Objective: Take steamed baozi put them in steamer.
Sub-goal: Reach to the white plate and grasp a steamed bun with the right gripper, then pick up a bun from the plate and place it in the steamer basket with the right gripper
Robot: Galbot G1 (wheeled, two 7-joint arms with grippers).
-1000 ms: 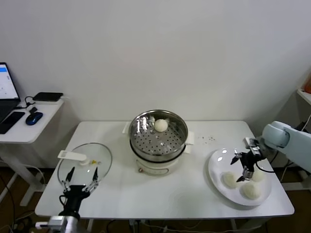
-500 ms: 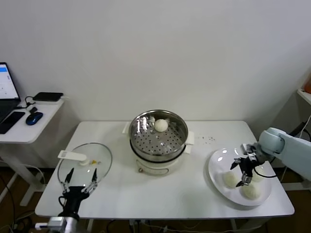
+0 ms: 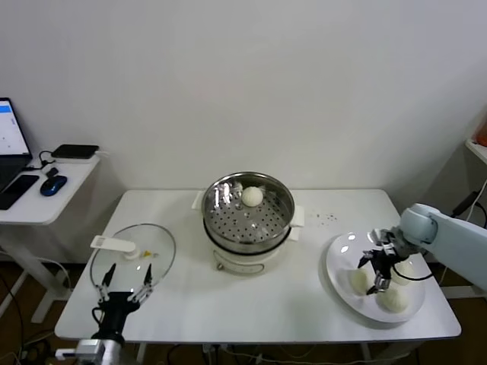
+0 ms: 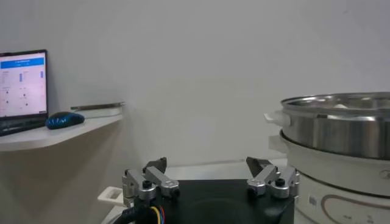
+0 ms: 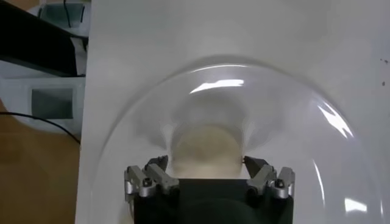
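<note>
The steel steamer [image 3: 249,217] stands mid-table with one baozi [image 3: 253,196] on its perforated tray. Three more baozi [image 3: 393,299] lie on the white plate [image 3: 342,255] at the right. My right gripper [image 3: 377,269] is low over the plate, open, among the buns. In the right wrist view one baozi [image 5: 206,151] sits between its spread fingertips [image 5: 157,165], and my right gripper [image 5: 206,165] is not closed on it. My left gripper [image 3: 123,281] is open and empty at the front left, parked by the glass lid [image 3: 144,247]. It also shows in the left wrist view [image 4: 207,167], with the steamer [image 4: 341,128] beyond.
A side desk at the far left holds a laptop [image 3: 9,137], a mouse [image 3: 53,184] and a phone. The wall is close behind the table. The plate lies near the table's right front edge.
My right gripper has come down and slightly left over the plate, closer to the buns. The left arm has not moved.
</note>
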